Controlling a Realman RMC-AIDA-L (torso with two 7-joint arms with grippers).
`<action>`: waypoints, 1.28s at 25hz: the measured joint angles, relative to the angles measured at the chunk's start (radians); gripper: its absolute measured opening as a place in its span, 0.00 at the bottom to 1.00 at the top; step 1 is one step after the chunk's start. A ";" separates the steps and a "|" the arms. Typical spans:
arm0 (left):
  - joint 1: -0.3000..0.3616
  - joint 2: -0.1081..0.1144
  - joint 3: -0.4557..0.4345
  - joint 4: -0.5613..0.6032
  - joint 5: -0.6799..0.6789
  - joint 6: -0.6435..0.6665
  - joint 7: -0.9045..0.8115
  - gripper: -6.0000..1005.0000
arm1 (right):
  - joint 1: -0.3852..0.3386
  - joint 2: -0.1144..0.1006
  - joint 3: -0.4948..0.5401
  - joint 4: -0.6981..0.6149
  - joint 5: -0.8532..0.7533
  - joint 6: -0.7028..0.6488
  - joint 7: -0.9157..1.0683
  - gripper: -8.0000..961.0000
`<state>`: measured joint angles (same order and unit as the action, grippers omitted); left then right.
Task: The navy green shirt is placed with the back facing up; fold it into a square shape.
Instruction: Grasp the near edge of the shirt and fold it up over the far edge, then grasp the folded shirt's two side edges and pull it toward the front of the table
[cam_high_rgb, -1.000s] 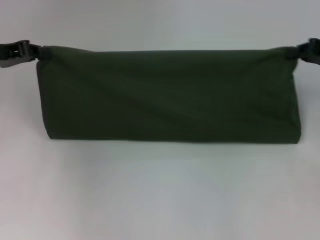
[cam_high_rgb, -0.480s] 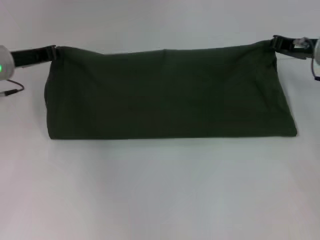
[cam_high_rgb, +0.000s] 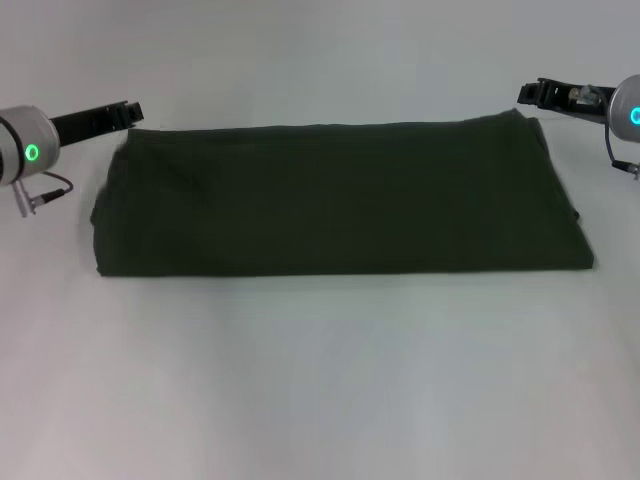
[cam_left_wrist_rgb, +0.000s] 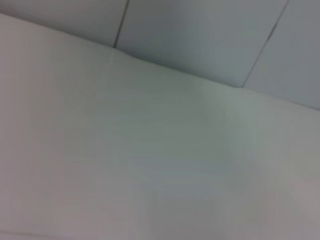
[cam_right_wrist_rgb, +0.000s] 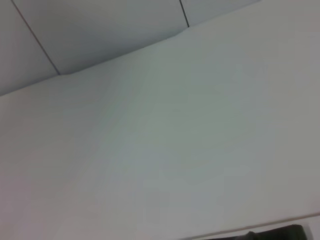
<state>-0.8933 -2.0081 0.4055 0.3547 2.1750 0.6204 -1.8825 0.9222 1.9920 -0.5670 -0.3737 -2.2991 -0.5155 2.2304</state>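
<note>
The shirt (cam_high_rgb: 340, 197) lies flat on the white table (cam_high_rgb: 320, 380), folded into a long dark band, plain side up, its long edges running left to right. The left gripper (cam_high_rgb: 128, 110) sits just beside the shirt's far left corner, above the cloth edge; whether its fingers are open or closed cannot be told. The right gripper (cam_high_rgb: 528, 94) sits just beside the shirt's far right corner; its finger state cannot be told either. Both wrist views show only bare table and wall panels beyond it, apart from a dark sliver (cam_right_wrist_rgb: 280, 233) at the right wrist view's edge.
</note>
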 joint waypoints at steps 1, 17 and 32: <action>-0.002 -0.002 -0.002 -0.005 -0.001 -0.017 0.000 0.13 | -0.001 0.001 -0.003 0.000 0.000 0.004 0.000 0.15; 0.128 0.110 -0.003 0.097 -0.086 0.516 -0.029 0.69 | -0.157 -0.020 -0.007 -0.175 0.203 -0.298 -0.083 0.75; 0.279 0.126 0.160 0.097 -0.061 0.550 -0.261 0.88 | -0.254 -0.092 -0.016 -0.195 0.207 -0.630 -0.131 0.75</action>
<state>-0.6138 -1.8825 0.5653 0.4514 2.1138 1.1700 -2.1433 0.6681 1.8996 -0.5829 -0.5684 -2.0917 -1.1451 2.0990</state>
